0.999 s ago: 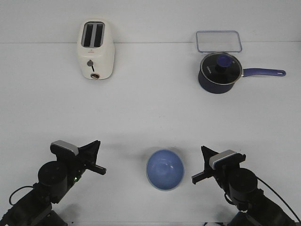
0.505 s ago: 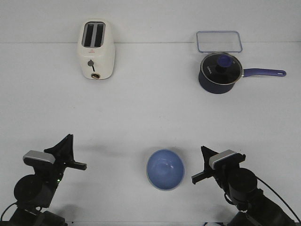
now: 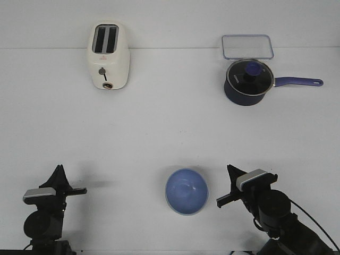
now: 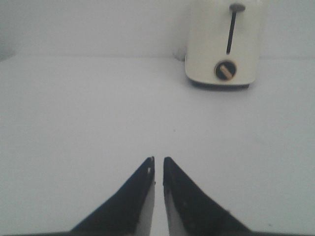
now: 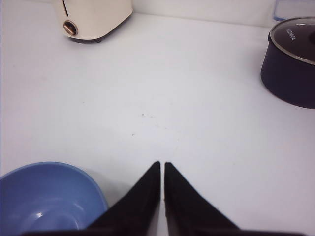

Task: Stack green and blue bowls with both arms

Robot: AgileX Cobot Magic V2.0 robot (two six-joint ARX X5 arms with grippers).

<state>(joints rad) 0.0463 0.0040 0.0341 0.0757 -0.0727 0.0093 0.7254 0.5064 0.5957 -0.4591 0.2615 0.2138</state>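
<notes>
1. Only one bowl shows up: the small round glossy periwinkle-blue bowl (image 3: pixel 186 192) sits upright and empty on the white counter (image 3: pixel 170 127), at about 6 o'clock, near the front edge. Can't spot the sage green one in any view, so I can't say where it is.
2. The left arm's black pointed fingers (image 4: pixel 157 164) are pinched down to a narrow slit with nothing between them. It's parked way out at 8 o'clock, well apart from the bowl, aimed toward the cream two-slot toaster (image 3: pixel 108 56) at 11 o'clock.
3. The right arm's fingers (image 5: pixel 162 169) are nearly touching too, holding nothing, hanging just beside the bowl's 3 o'clock side. My guess is it's done with the bowl.
4. The dark navy saucepan with a glass lid (image 3: pixel 248 81) and the clear rectangular plastic lid (image 3: pixel 247 46) behind it sit at 1 o'clock, out of the way, probably just clutter.
5. Hard-to-see stuff: both arms get cut off by the front view's bottom edge, the right wrist view only catches part of the bowl and part of the saucepan, and the left wrist view never sees the bowl.
6. Whether the stack is finished, I can't tell.
</notes>
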